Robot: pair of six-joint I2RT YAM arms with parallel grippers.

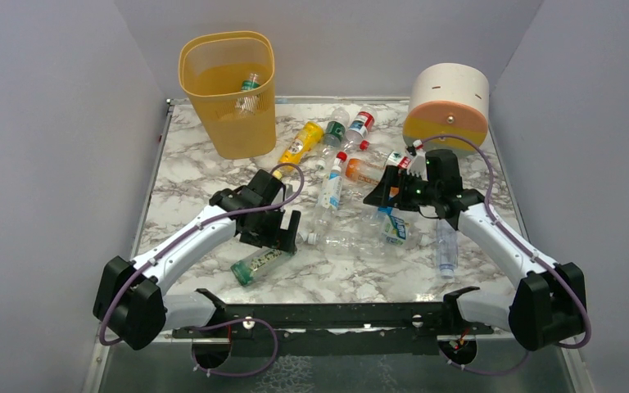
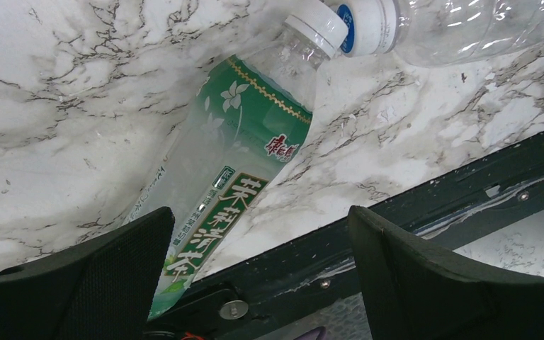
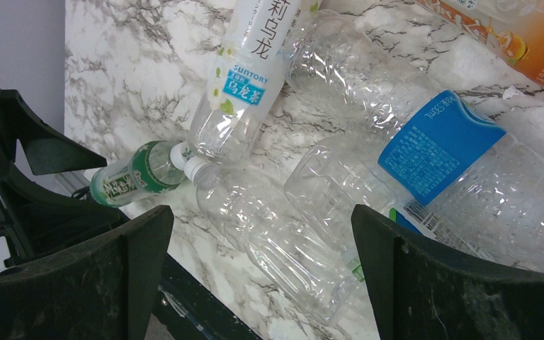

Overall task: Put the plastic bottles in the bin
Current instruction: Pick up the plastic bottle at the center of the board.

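The plastic bottles (image 1: pixel 333 182) lie mostly loose across the middle of the table (image 1: pixel 188 172). Several clear ones overlap, so their count is hard to tell, and some are hidden under the right arm (image 1: pixel 491 233). One bottle (image 1: pixel 249 88) sits in the bin (image 1: pixel 242 135) at the far left, seen dimly through its wall. The left hand (image 2: pixel 258 212) is open, jaws spread above a green-labelled bottle (image 2: pixel 241 170) whose lower end runs behind a finger (image 2: pixel 99 283). The right hand (image 3: pixel 262 212) is likewise spread wide, holding nothing, over crumpled clear bottles (image 3: pixel 283 241). A blue-labelled bottle (image 3: pixel 439 142) is cropped at the frame edge.
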